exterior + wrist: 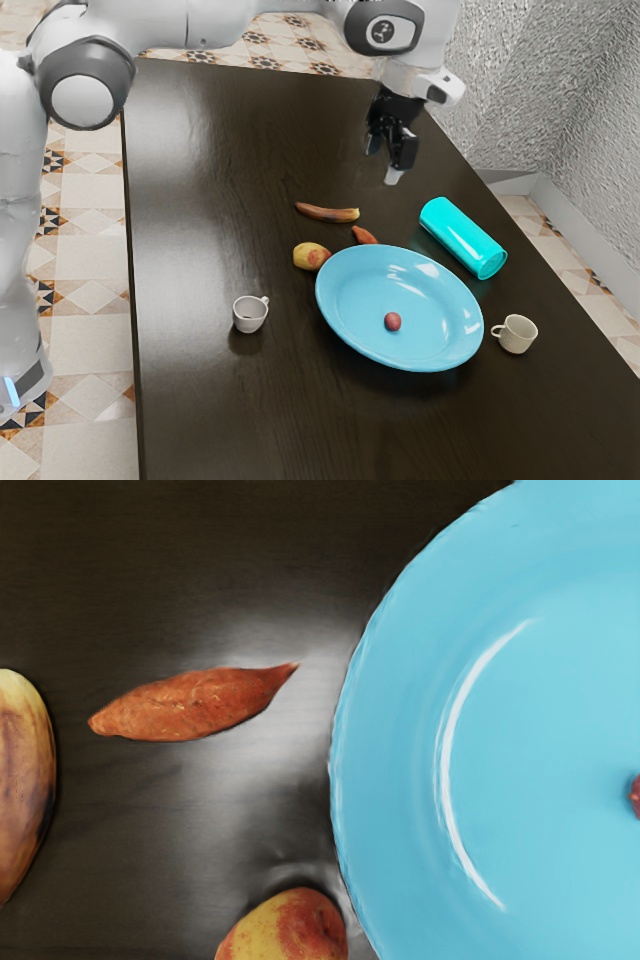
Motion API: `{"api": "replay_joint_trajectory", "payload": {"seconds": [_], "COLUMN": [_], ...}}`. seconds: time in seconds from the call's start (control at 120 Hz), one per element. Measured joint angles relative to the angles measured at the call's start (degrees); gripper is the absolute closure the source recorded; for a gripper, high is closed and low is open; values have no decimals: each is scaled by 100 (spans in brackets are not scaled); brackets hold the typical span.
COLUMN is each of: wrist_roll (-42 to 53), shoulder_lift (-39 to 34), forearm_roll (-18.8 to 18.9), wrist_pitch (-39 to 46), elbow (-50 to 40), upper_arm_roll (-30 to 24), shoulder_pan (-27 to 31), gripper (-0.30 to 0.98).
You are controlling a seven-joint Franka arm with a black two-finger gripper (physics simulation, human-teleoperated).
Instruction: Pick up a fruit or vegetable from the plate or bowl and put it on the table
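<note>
Nearest me in the exterior view, the blue plate [440, 300] bears the small red fruit [393, 322]; my claw [383, 164] hangs spread, holding nothing, over the tabletop [220, 420]. In the wrist view the fruit's sliver is too cropped to identify, and the yellow-red fruit [286, 930] and banana [22, 780] are cut off too.
</note>
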Motion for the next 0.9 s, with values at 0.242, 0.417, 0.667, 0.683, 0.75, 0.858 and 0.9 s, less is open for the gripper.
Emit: {"api": "replay_joint_trajectory", "payload": {"seconds": [0.242,0.417,0.667,0.683,0.75,0.858,0.9], "wrist_roll": [55,88,26,15,-23,-49,-24], "shoulder_lift": [1660,1632,1751,1770,1826,1862,1865], "forearm_roll": [-490,-506,-425,-396,-269,-162,-112], "wrist_pitch": [-288,-356,206,245,368,246,122], "elbow": [2245,2258,2198,2196,2193,2149,2140], "upper_arm_roll": [1920,1859,-42,-82,-232,-310,-305], "shoulder_pan": [-1107,-1112,-1243,-1282,-1410,-1450,-1452], "gripper": [0,0,0,0,0,0,0]}}
